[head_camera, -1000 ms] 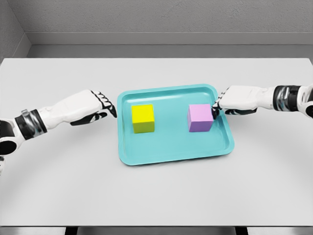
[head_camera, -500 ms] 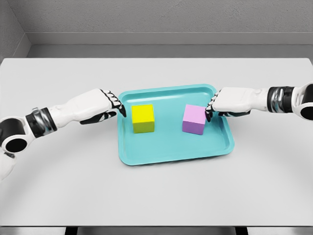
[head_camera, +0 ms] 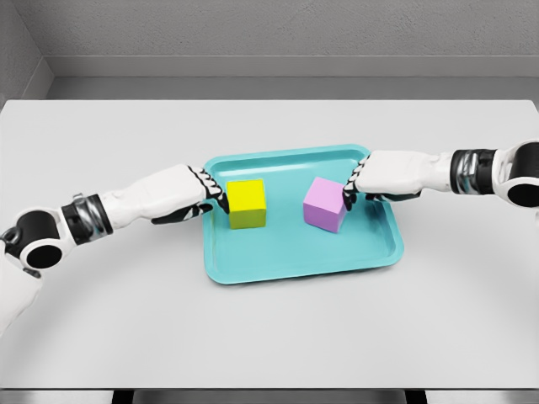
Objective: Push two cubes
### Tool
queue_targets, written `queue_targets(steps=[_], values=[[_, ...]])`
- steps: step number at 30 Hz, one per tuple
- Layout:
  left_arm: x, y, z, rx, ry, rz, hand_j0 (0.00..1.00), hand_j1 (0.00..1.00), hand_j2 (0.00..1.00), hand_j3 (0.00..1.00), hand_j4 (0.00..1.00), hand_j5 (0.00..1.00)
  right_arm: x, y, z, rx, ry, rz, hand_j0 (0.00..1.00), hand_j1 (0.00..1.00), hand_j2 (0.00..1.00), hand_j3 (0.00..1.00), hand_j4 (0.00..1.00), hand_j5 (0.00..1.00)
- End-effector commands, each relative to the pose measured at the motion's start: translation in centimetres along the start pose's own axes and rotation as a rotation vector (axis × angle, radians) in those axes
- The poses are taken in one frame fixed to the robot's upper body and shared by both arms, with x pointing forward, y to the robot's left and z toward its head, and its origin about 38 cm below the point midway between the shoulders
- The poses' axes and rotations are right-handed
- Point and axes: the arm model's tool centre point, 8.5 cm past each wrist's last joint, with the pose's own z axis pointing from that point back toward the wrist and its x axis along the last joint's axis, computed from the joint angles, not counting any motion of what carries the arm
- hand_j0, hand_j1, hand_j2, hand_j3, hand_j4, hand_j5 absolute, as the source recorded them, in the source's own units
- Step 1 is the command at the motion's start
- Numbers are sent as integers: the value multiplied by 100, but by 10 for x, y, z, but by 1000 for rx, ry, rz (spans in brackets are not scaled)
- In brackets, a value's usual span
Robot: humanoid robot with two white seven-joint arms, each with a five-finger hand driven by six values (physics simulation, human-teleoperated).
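- Head view: a teal tray (head_camera: 299,257) lies in the middle of a pale grey surface (head_camera: 269,328), with a grey wall behind it.
- A yellow cube (head_camera: 246,203) sits on the tray's left half, square to the tray; a purple cube (head_camera: 325,204) sits on the right half, turned at an angle, with a gap of bare tray between the two.
- The left hand (head_camera: 181,195) reaches over the tray's left rim, its fingers (head_camera: 217,196) loosely extended and bunched, tips touching the yellow cube's left face, gripping nothing.
- The right hand (head_camera: 383,175) reaches over the tray's right rim, its fingers (head_camera: 350,192) likewise extended, tips against the purple cube's upper right edge, holding nothing.
- Nothing lies between the cubes; the raised tray rims surround them.
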Motion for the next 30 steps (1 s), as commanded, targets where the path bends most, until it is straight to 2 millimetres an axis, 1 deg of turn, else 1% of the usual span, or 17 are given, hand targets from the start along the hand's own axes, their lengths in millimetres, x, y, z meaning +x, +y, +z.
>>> queue_targets(steps=[1,4,9,19,30], values=[[0,0,0,3,0,7,51,51,51,51,51,51,-2,1,2,1,6,-6,53,53,53,53,53,53],[-1,-4,-1,-5,4,13,53,53,53,53,53,53,-13,10,4,23,39,-26,53,53,53,53,53,53],[-2,-8,-4,-5,6,27,53,53,53,53,53,53,-23,14,8,33,67,-47,53,53,53,53,53,53],[3,-5,-15,-2,-10,17,53,53,53,53,53,53,-21,13,4,28,59,-47,53,53,53,53,53,53],[2,-4,-15,-2,-7,13,54,54,54,54,54,54,-13,6,-5,12,31,-35,53,53,53,53,53,53]])
